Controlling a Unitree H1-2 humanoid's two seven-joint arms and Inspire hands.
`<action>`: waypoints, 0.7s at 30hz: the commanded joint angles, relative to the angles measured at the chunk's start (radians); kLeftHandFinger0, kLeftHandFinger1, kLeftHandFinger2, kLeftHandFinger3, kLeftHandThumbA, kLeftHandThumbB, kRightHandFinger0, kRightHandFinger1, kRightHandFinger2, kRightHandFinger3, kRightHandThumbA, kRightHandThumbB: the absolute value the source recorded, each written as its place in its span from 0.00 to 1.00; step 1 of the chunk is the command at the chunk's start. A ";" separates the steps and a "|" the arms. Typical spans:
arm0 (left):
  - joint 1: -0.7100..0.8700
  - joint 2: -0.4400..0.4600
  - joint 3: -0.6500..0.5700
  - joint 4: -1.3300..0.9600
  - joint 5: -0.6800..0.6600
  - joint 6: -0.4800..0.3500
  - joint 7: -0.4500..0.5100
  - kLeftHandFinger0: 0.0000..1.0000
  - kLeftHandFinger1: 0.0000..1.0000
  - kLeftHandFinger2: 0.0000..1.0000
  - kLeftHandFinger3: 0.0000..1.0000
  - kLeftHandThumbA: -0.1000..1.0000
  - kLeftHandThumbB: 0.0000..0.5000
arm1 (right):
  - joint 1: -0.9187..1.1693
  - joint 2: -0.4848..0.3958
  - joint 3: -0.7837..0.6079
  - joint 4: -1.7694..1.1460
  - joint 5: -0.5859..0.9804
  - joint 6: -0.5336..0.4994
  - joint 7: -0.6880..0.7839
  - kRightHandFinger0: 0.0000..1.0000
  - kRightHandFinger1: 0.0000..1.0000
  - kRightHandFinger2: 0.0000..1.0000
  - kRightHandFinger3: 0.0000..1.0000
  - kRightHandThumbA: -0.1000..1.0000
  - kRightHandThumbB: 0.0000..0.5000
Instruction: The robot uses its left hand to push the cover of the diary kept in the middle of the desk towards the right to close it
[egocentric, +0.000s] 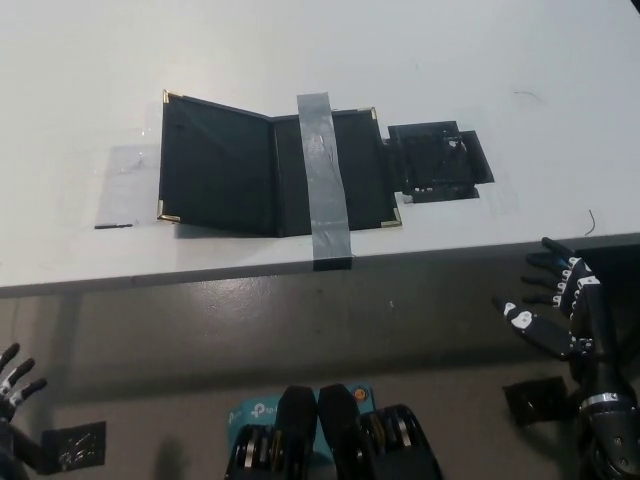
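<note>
While one diary (270, 175) lies open, two hands (15, 385) (560, 300) hang spread and empty.

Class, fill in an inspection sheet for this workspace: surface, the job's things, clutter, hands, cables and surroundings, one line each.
Surface: white desk, a clear tape patch at its left.
Job's things: black diary lying open, left cover slightly raised; a grey tape strip crosses its right half down to the desk edge.
Clutter: black taped patch just right of the diary.
Hands: left hand low at the lower left, fingers apart, holding nothing; right hand below the desk edge, open.
Cables: a short thin dark strand on the desk at the right.
Surroundings: grey floor with black markers.
</note>
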 joint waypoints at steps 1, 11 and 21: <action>0.001 0.049 -0.067 -0.190 0.040 0.025 -0.049 0.74 0.80 0.83 0.91 1.00 0.65 | -0.027 -0.004 0.000 -0.007 -0.019 -0.016 -0.018 0.46 0.62 0.72 0.83 0.89 0.17; -0.145 0.135 -0.131 -0.599 -0.273 0.211 -0.093 0.78 0.82 0.88 0.97 1.00 0.53 | -0.026 -0.003 -0.004 -0.016 -0.017 0.005 -0.017 0.49 0.64 0.72 0.85 0.88 0.15; -0.311 0.139 -0.093 -0.472 -0.355 0.291 -0.006 0.89 0.90 0.90 1.00 1.00 0.24 | -0.012 -0.006 -0.003 -0.017 -0.012 -0.005 -0.010 0.49 0.63 0.72 0.84 0.86 0.12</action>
